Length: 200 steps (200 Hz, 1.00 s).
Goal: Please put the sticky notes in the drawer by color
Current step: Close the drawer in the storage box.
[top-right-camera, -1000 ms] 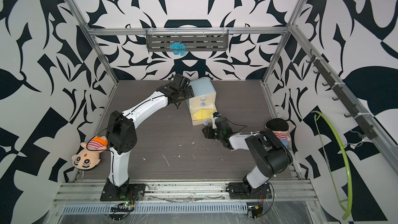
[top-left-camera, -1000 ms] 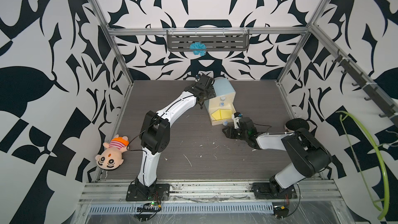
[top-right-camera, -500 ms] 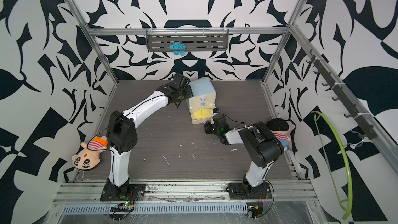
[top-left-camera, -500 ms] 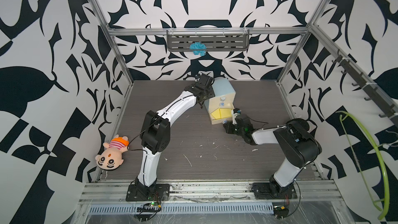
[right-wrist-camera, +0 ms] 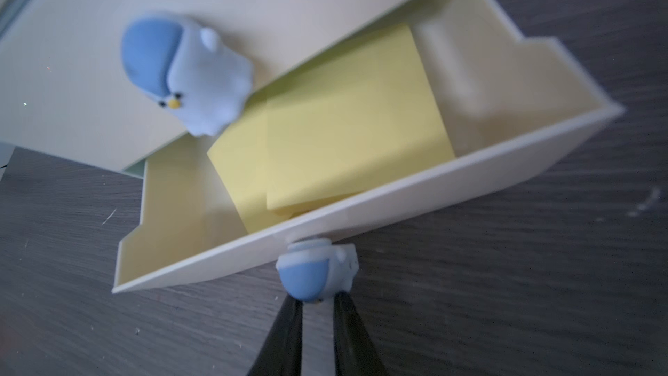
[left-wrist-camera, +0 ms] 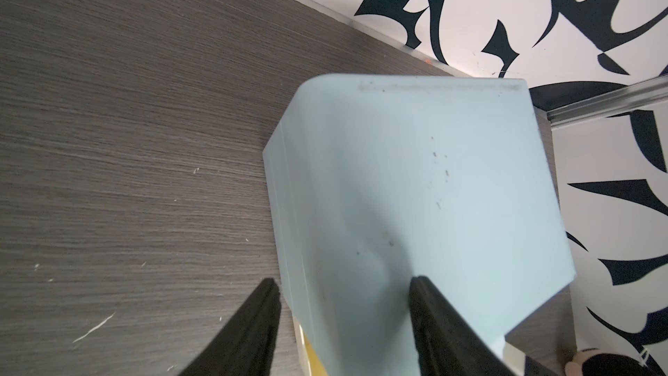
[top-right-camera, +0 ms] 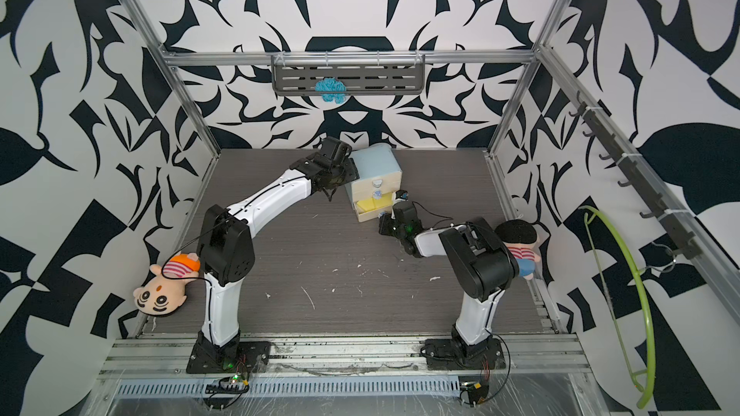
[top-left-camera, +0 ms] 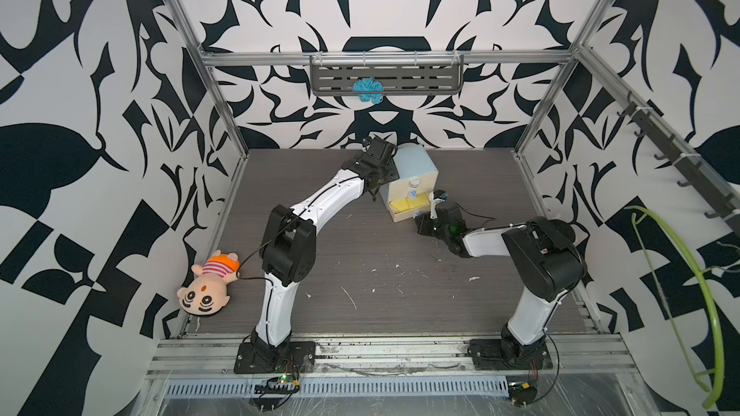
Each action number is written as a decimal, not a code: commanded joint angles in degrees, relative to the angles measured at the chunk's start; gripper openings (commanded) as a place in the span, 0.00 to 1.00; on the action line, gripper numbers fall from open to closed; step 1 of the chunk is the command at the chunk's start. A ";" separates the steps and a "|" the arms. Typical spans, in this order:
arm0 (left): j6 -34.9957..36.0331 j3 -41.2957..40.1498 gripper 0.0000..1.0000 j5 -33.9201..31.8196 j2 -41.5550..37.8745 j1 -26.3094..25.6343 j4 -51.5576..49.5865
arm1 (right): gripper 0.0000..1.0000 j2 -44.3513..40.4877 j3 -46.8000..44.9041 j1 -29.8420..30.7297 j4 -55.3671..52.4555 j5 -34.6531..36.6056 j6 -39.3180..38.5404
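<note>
The drawer [top-left-camera: 414,162] is a pale blue chest at the back middle of the table, seen in both top views [top-right-camera: 378,164]. Its bottom drawer [right-wrist-camera: 397,193] is pulled out. Two yellow sticky notes [right-wrist-camera: 343,121] lie overlapped inside it, showing as a yellow patch [top-left-camera: 406,205] from above. My right gripper [right-wrist-camera: 317,300] is shut on that drawer's round blue-white knob [right-wrist-camera: 318,269]. My left gripper [left-wrist-camera: 343,283] is open across the chest's upper left edge [left-wrist-camera: 415,175], one finger beside its side wall and the other on its top.
One plush doll [top-left-camera: 208,286] lies at the table's left edge and another [top-right-camera: 518,242] sits behind the right arm. A grey shelf [top-left-camera: 386,78] with a blue tuft hangs on the back wall. A green hoop [top-left-camera: 680,294] leans at the right. Paper scraps litter the tabletop.
My right arm has swung its elbow in toward the chest and its gripper has pushed the bottom drawer partway in. The left gripper's fingers have stayed apart at the chest. The chest has stayed put.
</note>
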 commanded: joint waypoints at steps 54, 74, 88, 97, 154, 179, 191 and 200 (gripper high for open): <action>1.19 -4.59 0.62 1.37 1.76 0.48 -7.01 | 0.22 7.47 4.41 -0.28 18.76 3.08 2.08; 1.16 -4.93 0.62 1.75 1.76 0.49 -6.84 | 0.23 9.79 4.69 -0.26 23.70 3.43 3.38; 1.18 -4.97 0.62 1.80 1.67 0.48 -6.79 | 0.23 10.92 4.96 -0.28 25.98 3.39 4.14; 1.25 -5.12 0.62 1.69 1.54 0.49 -6.81 | 0.24 11.15 4.72 -0.27 26.74 3.22 4.54; 2.53 -6.18 0.65 1.74 -0.25 0.49 -5.63 | 0.32 5.68 -3.81 -0.28 28.76 2.31 2.94; 4.50 -6.34 0.72 2.17 -2.21 0.40 -4.06 | 0.38 0.13 -9.79 -0.28 27.49 1.59 1.35; 6.19 -6.69 0.81 2.00 -3.82 0.39 -2.57 | 0.42 -3.75 -12.30 -0.28 24.52 1.66 -0.38; 8.11 -7.22 0.92 1.31 -5.40 0.16 -1.20 | 0.45 -7.48 -13.55 -0.28 20.81 2.04 -1.97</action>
